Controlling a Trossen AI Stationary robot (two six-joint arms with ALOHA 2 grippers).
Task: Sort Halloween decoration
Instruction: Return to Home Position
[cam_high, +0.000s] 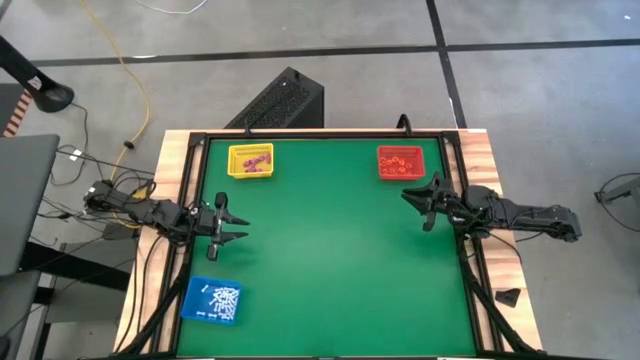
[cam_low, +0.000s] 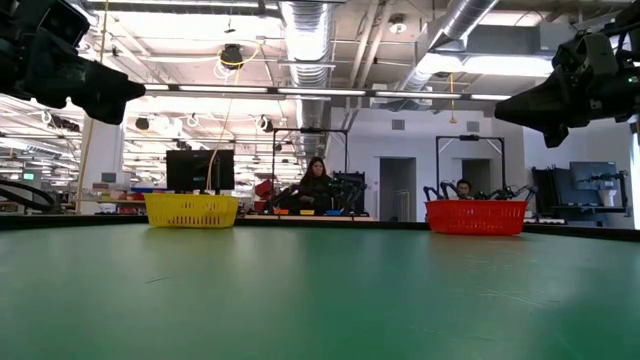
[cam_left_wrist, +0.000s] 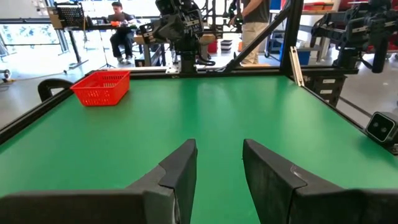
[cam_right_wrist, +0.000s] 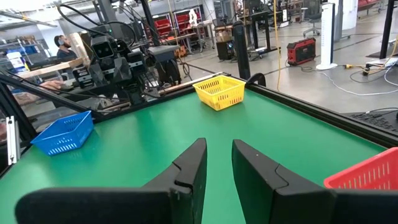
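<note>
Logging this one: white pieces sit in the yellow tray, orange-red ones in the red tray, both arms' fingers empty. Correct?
No. The high view shows the white pieces in the blue tray; the yellow tray holds purple-pink ones. The rest holds.

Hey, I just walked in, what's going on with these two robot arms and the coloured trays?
The sorting looks finished. The purple-pink trinkets lie in the yellow tray, the orange-red ones in the red tray and the white ones in the blue tray. None shows loose on the green table. The left gripper and right gripper hover open and empty at opposite sides.
</note>
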